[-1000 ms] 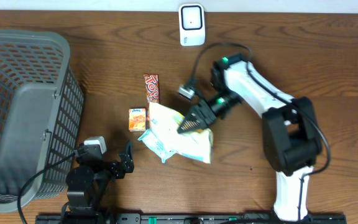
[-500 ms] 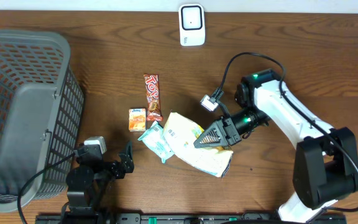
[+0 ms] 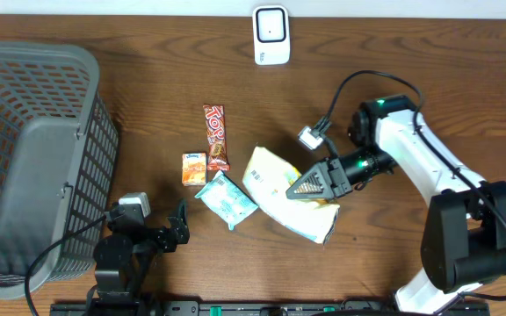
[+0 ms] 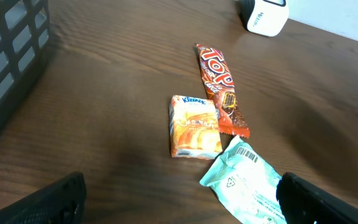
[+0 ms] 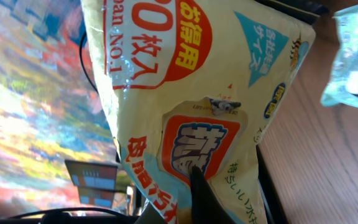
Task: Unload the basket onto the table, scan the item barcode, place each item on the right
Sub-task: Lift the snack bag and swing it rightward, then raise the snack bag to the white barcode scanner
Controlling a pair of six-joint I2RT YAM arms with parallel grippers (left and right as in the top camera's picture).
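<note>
Yellow packet (image 3: 271, 180) is clamped in my closed right pincer (image 3: 294, 190). Well left of the packet, my left pincer (image 3: 177, 230) gapes wide, empty.

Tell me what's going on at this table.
The right gripper is shut on a yellow bag, holding it right of the middle of the table, some way short of the white scanner at the far edge. The left gripper sits open and empty at the near edge. A candy bar, a tissue pack and a teal pouch lie together, and a grey basket stands at the left.
</note>
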